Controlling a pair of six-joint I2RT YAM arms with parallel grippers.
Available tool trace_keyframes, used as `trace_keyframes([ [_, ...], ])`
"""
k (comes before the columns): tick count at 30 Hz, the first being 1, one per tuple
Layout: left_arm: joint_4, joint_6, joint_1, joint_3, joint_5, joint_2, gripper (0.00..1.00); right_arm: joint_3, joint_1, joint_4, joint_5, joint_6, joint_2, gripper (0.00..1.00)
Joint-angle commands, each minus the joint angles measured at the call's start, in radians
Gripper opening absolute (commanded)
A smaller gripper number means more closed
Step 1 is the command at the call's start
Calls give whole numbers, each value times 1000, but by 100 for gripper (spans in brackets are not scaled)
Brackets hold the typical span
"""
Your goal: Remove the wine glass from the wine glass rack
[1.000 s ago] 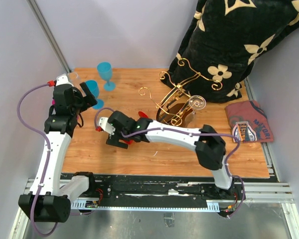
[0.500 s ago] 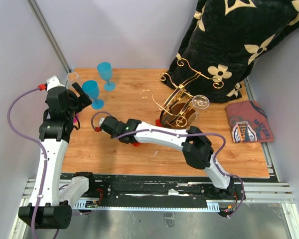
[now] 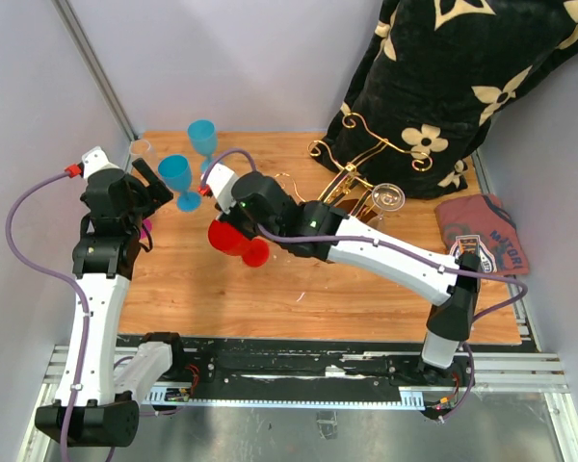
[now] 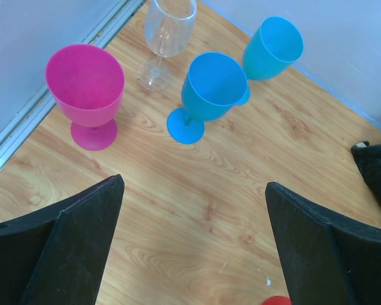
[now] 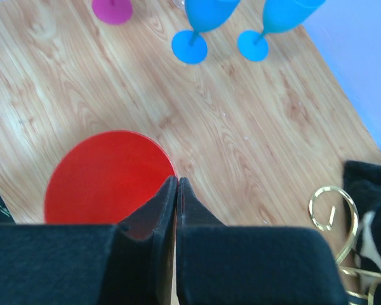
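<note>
**One clear glass in the rack, five glasses off it**

We find little writing. The folded red cloth (image 3: 482,245) at the right edge of the table (image 3: 366,308) carries a printed badge, but its letters are too small for us to read. The black blanket (image 3: 453,77) heaped at the far right shows only cream flowers and monogram shapes.

We count six glasses. One clear wine glass (image 3: 387,197) sits in the right side of the gold wine glass rack (image 3: 352,183) with its round foot uppermost. There is one rack, standing far and right of centre, just in front of the blanket.

Four glasses stand together at the far left: a blue glass (image 4: 213,95), a second blue glass (image 4: 273,47), a pink glass (image 4: 86,89) and a second clear glass (image 4: 168,28).

The sixth, a red wine glass (image 3: 231,238), is held up above the table left of centre, well apart from the rack.

The left gripper (image 4: 193,184) hovers above the far-left group with its jaws spread wide, holding nothing.

The right gripper (image 5: 176,181) reaches across to the left, holding up the red wine glass. Its jaws are pressed together with the edge of the glass between them. In the right wrist view the tips lie at the edge of the red round. They pinch it.
</note>
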Motion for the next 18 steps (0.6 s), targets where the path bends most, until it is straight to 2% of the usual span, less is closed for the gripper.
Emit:
trace_keyframes([
  [1,-2,-14,7,36,-26,-17,100,-54,-63,162,-131,75,45,1],
  [9,-3,-58,7,32,-41,-52,100,-42,-114,382,-224,168,134,1],
  [18,-19,-45,19,77,-17,-19,100,120,-154,511,-280,261,337,1],
])
